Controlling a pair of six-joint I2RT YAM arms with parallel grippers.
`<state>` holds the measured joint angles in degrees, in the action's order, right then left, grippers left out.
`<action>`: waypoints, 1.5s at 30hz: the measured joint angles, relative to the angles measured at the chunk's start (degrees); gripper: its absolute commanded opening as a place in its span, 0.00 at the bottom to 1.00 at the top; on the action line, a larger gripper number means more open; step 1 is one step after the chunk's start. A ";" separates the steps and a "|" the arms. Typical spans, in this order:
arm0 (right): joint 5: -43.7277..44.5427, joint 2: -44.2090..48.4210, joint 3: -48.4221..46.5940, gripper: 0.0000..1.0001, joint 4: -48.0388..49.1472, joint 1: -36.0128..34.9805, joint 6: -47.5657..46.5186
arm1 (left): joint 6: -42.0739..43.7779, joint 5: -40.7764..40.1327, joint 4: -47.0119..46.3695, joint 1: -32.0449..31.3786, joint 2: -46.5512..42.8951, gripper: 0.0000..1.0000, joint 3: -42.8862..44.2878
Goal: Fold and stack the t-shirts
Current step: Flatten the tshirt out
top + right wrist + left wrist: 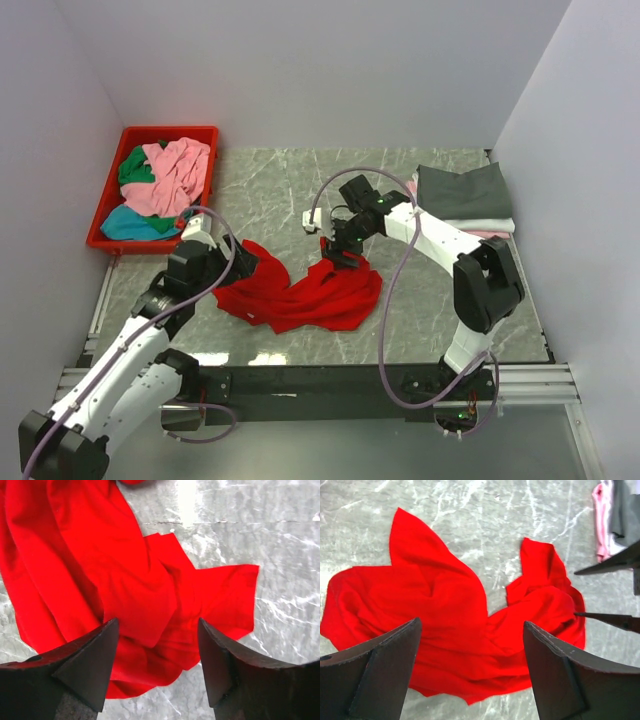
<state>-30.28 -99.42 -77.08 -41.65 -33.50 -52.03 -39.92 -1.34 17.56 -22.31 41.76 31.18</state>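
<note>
A large bright red t-shirt (300, 292) lies crumpled on the marble table, between the two arms. My left gripper (247, 263) hovers over its left edge, jaws open and empty. In the left wrist view the red t-shirt (440, 610) spreads beneath the left gripper (471, 622). My right gripper (344, 258) hangs low over the cloth's upper right part, open. In the right wrist view the red t-shirt (125, 575) bunches under the right gripper (158, 620), nothing pinched. Pink (172, 175), green (134, 166) and teal (128, 223) t-shirts lie heaped in a bin.
The red plastic bin (108, 205) stands at the back left. A folded stack topped by a dark grey shirt (462, 191) rests at the back right, white and pink edges (490, 229) showing below. White walls enclose the table on three sides.
</note>
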 measured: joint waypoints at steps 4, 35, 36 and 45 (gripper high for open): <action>0.37 -1.77 -0.61 0.65 -0.85 -0.76 -0.15 | 1.09 -0.63 -1.29 0.00 5.75 0.86 1.09; 1.57 -4.92 -3.41 0.00 -1.05 -3.67 9.29 | 9.75 1.14 -7.43 0.61 36.17 0.01 13.81; 2.64 -4.50 -4.52 0.00 -0.83 -3.26 10.32 | 10.10 0.66 -6.88 0.87 34.67 0.01 14.51; 6.84 3.50 -20.02 0.00 3.43 6.34 17.99 | 12.15 -2.38 -5.84 4.96 21.86 0.13 20.63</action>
<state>-23.44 -95.92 -97.10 -38.22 -27.16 -34.04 -27.77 -3.73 11.73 -17.34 63.61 51.81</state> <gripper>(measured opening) 0.008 0.045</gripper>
